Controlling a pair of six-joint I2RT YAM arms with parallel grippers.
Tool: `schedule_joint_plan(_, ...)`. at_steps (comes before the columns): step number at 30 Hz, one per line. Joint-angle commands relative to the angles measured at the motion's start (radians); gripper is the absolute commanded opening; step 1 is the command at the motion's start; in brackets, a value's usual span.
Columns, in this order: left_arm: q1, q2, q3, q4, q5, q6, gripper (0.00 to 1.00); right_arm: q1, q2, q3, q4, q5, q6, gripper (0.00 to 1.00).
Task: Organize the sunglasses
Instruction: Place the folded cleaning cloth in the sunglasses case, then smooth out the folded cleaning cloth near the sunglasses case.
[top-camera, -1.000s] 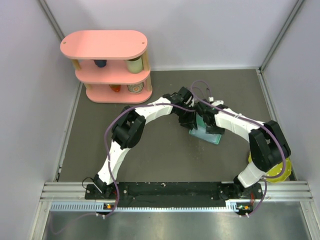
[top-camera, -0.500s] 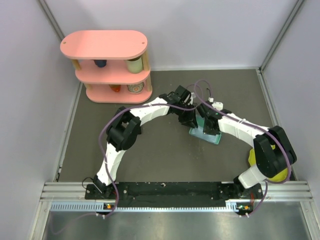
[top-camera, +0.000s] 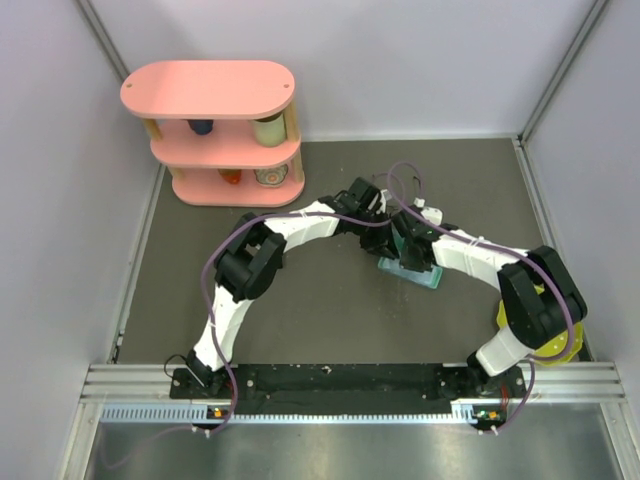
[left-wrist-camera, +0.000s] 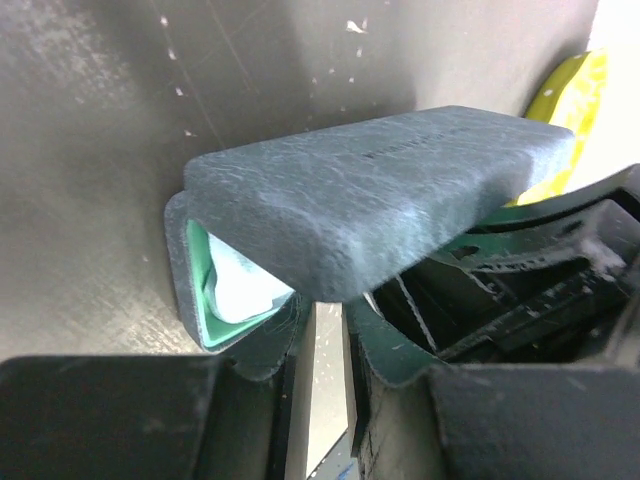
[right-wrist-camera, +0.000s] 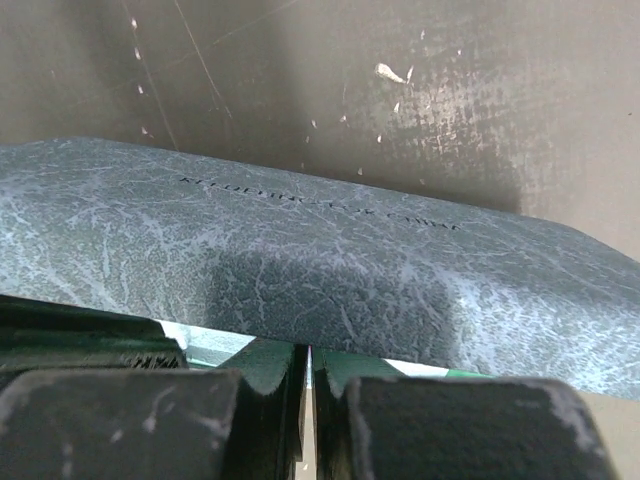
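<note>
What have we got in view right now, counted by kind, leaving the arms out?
case: 1
cloth, inside the case: 1
pink shelf: 1
small items on the shelf: 4
yellow dish: 1
sunglasses: 0 in view
Total: 8

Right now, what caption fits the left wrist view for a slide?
Grey-blue glasses case, lid ajar over green lining and a pale cloth, seen past the left end effector.
</note>
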Motion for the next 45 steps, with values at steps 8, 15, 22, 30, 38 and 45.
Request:
schedule_joint_plan(8,-0.005,0.034,-0.037,-0.054,0.010,0.011,0.20,-0.012,0.048,-0.010,0.016,-0.037,0.038,0.00)
schedule_joint_plan(15,-0.003,0.065,0.035,-0.224,-0.126,0.034,0.20,-0.014,0.031,0.004,-0.027,-0.041,0.055,0.00)
schedule_joint_plan(22,0.002,0.063,0.090,-0.332,-0.271,0.011,0.20,-0.028,0.008,0.019,-0.128,-0.038,0.076,0.00)
schedule_joint_plan(30,-0.001,0.089,0.127,-0.366,-0.289,-0.006,0.20,-0.040,-0.060,0.002,-0.204,-0.034,0.081,0.06)
schedule_joint_plan(38,0.000,0.099,0.136,-0.380,-0.281,-0.011,0.20,-0.060,-0.084,-0.028,-0.219,-0.021,0.075,0.08)
schedule_joint_plan(45,0.000,0.066,0.134,-0.311,-0.214,-0.009,0.19,-0.060,-0.089,0.059,-0.219,-0.017,0.030,0.08)
